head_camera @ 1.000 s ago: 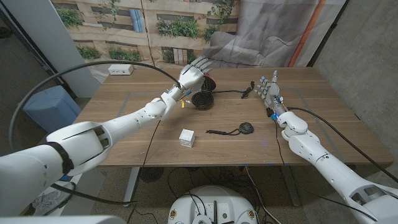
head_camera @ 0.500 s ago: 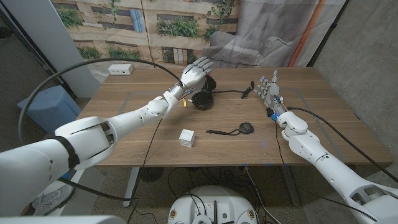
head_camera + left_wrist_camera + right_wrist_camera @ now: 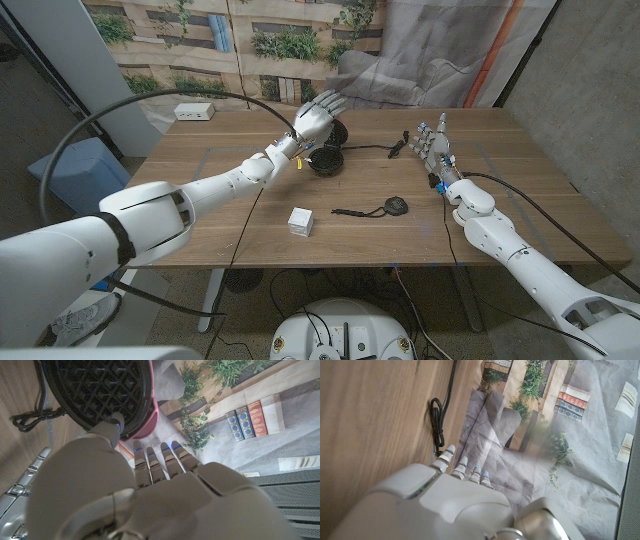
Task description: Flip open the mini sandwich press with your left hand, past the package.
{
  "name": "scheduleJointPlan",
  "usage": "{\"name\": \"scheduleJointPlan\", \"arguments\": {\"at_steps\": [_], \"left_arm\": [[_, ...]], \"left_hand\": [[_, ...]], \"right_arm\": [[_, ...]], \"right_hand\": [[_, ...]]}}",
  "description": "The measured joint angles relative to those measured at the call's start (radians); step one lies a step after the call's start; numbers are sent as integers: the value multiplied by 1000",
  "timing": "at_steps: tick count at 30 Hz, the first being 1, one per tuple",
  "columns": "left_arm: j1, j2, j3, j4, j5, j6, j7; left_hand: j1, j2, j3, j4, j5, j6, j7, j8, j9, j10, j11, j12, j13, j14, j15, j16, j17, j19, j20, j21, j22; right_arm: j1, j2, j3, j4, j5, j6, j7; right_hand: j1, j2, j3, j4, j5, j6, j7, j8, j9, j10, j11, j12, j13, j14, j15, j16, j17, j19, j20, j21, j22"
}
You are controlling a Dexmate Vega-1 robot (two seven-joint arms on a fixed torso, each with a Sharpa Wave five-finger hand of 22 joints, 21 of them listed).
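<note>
The mini sandwich press (image 3: 327, 152) stood open near the middle of the tabletop's far edge, its lower plate lying level on the wooden table (image 3: 200, 220) and its lid tipped up behind it toward the far edge. The left hand (image 3: 314, 118) was raised at that lid with its fingers spread apart; in the left wrist view the thumb lay against the rim of the dark waffle-patterned plate (image 3: 95, 390), whose outer shell was pink, but the pictures did not settle whether the hand was actually grasping the lid or only touching it. A black power cord (image 3: 375, 150) ran from the press along the tabletop toward the right side, ending in a bundled loop (image 3: 438, 422) close to the far edge, just beyond the fingertips of the right hand (image 3: 433, 142). That hand was held in the air above the far right part of the tabletop, fingers straight and apart, holding nothing. The package (image 3: 301, 221), a small white box, sat near the middle of the near edge, well apart from the press. Just to its right lay a small round black object with a strap (image 3: 380, 209). A white box (image 3: 194, 111) rested at the far left corner.
</note>
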Motion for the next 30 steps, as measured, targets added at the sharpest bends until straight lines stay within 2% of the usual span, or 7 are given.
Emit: {"name": "scheduleJointPlan", "arguments": {"at_steps": [16,24,30], "left_arm": [[-15,-47,2,62,-86,-5,-26],[-22,-73,-1,92,-129,-20,-29],[-36,-106,7,156,-161,-37,-21]], "left_hand": [[0,0,-25,3,0,-61,4,-11,0,-14,14,0,0,-16,-5,0,0,-4,4,-5,0],[0,0,-29,7,0,-61,4,-11,0,-20,9,0,0,-16,-5,0,0,-7,0,-4,0],[0,0,-37,7,0,-61,4,-7,0,-23,12,0,0,-16,-5,0,0,-7,0,-4,0]], "right_arm": [[0,0,0,-1,0,0,0],[0,0,0,-1,0,0,-1],[0,0,0,-1,0,-1,-1]], "right_hand": [[0,0,0,0,0,0,0,0,0,0,0,0,0,0,0,0,0,0,0,0,0],[0,0,0,0,0,0,0,0,0,0,0,0,0,0,0,0,0,0,0,0,0],[0,0,0,0,0,0,0,0,0,0,0,0,0,0,0,0,0,0,0,0,0]]}}
